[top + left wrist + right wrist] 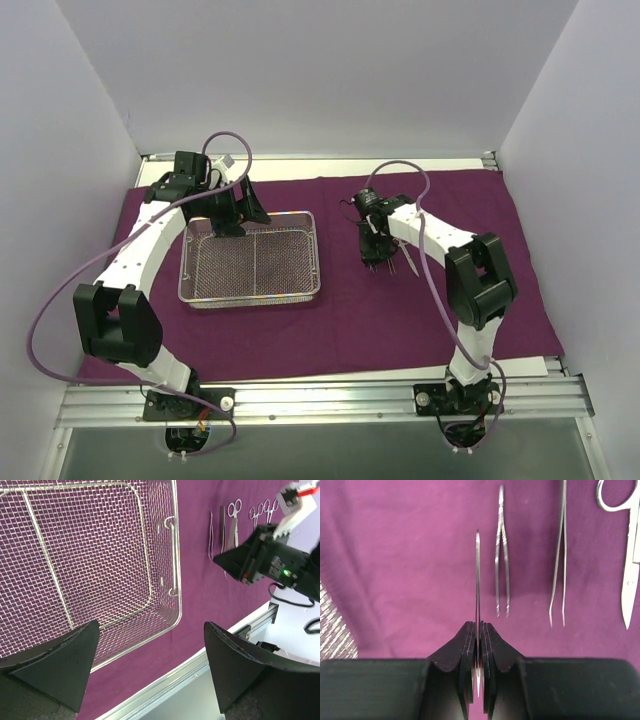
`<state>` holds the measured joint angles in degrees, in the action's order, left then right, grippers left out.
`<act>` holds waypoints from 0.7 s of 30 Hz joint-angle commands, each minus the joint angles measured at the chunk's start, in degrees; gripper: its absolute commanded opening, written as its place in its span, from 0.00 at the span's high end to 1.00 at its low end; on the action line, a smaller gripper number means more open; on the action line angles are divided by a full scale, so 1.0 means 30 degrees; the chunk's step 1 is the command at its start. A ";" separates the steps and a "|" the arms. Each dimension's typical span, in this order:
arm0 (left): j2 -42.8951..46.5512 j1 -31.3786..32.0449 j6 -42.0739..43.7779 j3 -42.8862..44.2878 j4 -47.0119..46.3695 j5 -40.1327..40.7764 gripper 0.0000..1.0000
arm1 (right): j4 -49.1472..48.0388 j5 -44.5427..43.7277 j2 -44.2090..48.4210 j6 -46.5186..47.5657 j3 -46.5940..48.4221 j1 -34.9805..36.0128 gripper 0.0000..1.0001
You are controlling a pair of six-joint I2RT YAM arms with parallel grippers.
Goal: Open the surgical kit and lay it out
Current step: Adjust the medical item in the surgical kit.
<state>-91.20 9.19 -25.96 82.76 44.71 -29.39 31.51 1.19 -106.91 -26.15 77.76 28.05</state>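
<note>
The surgical kit lies opened, its dark purple cloth wrap spread flat under both arms. The right gripper is closed tight on a thin steel instrument, seen edge-on. Just right of it lie slim steel forceps, then long tweezers, then silver scissors. If it is released crooked, it may fall across the forceps, because the gap is narrow. Further left, the rectangular silver wire-mesh tray sits below the left gripper, which is spread wide and holds nothing.

Top view high, looking down; wrist views close, both sharing purple cloth and forceps.
</note>
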 commanded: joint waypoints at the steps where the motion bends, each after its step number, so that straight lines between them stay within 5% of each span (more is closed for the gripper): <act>1: 0.0223 -0.0193 0.0654 0.0598 0.0480 -0.0428 0.06 | 0.0748 -0.1657 -0.0396 -0.0277 0.1034 -0.0064 1.00; 21: -0.0421 -0.0193 0.0742 0.0684 0.0156 -0.1220 0.06 | 0.0689 -0.1188 -0.2417 0.0192 0.2147 0.0493 0.95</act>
<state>-92.12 8.93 -24.93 82.76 45.67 -31.59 31.90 -1.87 -112.90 -25.65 82.32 28.99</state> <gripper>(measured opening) 0.937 0.077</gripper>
